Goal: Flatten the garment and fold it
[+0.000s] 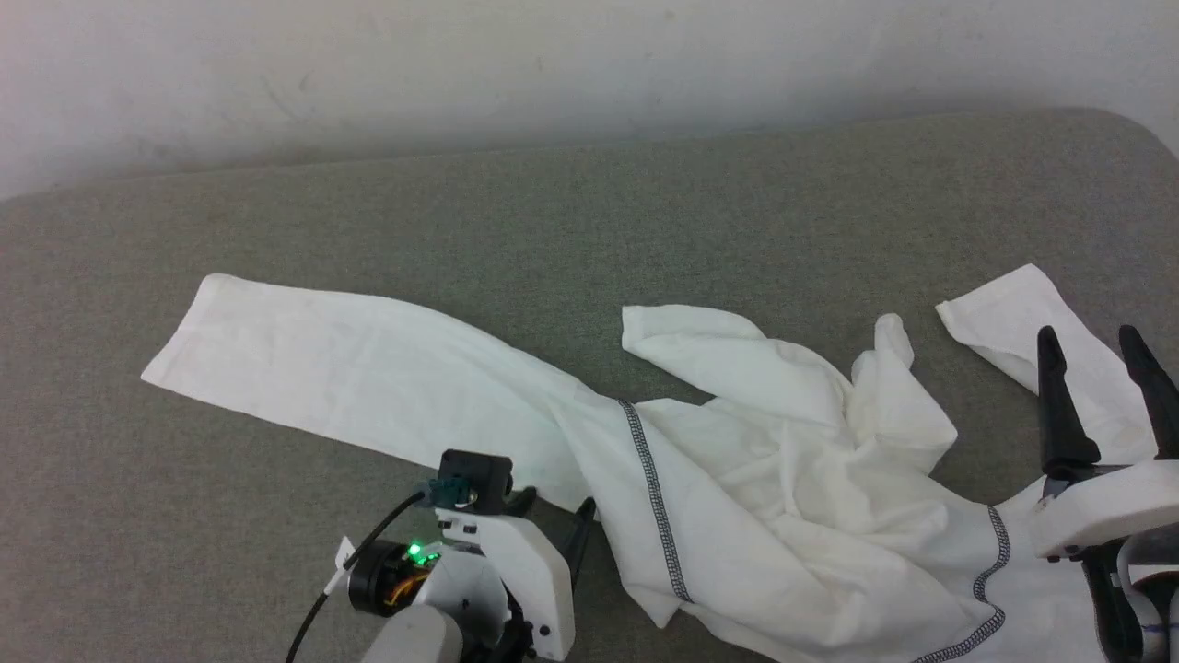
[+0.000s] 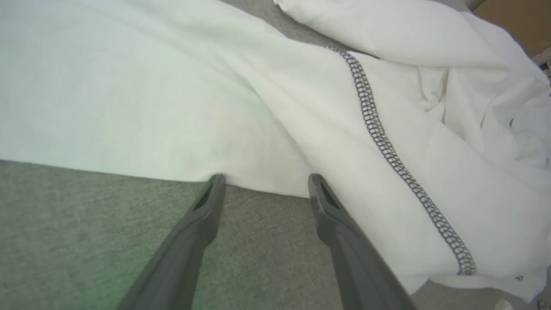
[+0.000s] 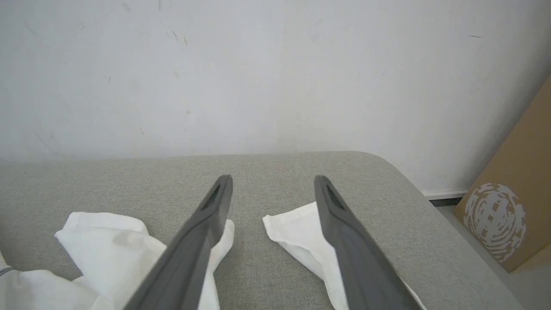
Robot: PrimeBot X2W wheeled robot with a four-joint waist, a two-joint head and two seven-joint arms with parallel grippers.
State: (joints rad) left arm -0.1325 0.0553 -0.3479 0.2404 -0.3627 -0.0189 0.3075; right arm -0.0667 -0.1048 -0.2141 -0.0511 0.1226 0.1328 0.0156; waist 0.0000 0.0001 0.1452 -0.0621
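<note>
- On the grey padded bench [image 1: 276, 552], the garment [image 1: 737, 479] lies across the middle and right. One sleeve [image 1: 350, 368] is laid out flat toward the left edge. The body is bunched in folds toward the near right corner.
- The other sleeve's cuff [image 1: 999, 308] lies near the right edge, pointing toward the far edge and a little left.
- The left gripper [image 2: 266, 178] sits low by the near edge, jaws apart. Its fingertips are right at the hem of the flat sleeve, just left of the zigzag shoulder seam [image 2: 387, 146], with nothing between them.
- The right gripper [image 1: 1087, 336] hangs over the right sleeve, jaws apart and empty. From its wrist view the tips look clear of the cloth.
- The step in hand looks like flattening; folding is not yet due while the body is this rumpled.
- To do it well, I would pinch one layer only at each side, near the seams rather than in the loose middle. Then draw the two holds apart toward the left and right edges, keeping the cloth low so the thin fabric drags flat instead of lifting into new creases.
- The long axis runs sleeve to sleeve, left edge to right edge, both cuffs angled toward the far edge.
- Which way the collar faces I cannot tell among the folds.
</note>
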